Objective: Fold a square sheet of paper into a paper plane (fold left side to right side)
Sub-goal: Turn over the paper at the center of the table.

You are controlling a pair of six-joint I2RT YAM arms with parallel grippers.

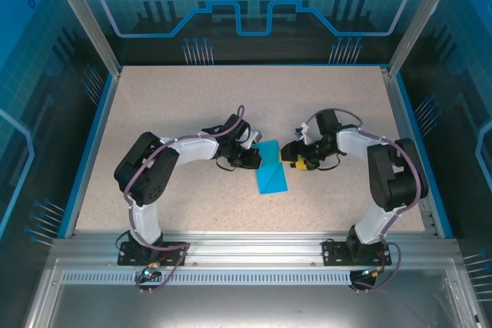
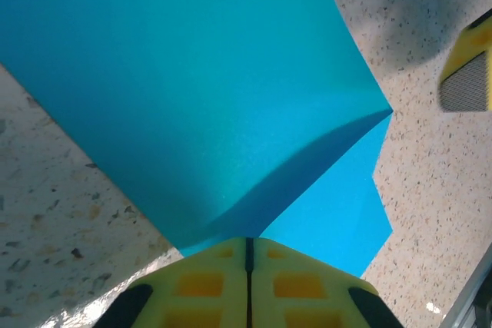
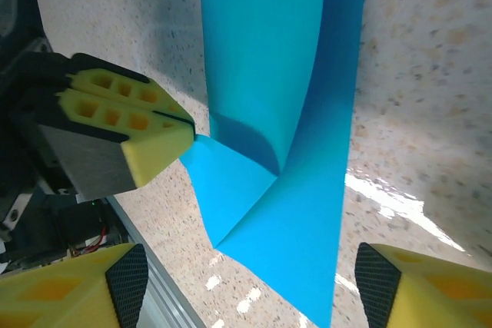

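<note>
On the table (image 1: 192,105), left tool (image 2: 248,245) clamps the square sheet of paper (image 2: 192,74); right tool (image 3: 251,278) gapes wide, empty.

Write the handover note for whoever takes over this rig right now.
Left gripper: shut on an edge of the square sheet of paper.
Right gripper: open, holding nothing, poised over the sheet.
Paper: mid-table between the grippers, one layer curled up over a layer lying flat.
Done: the side is gripped and raised.
Left: carry it across to the right side, align the edges, press the crease. No plane shape yet.
</note>
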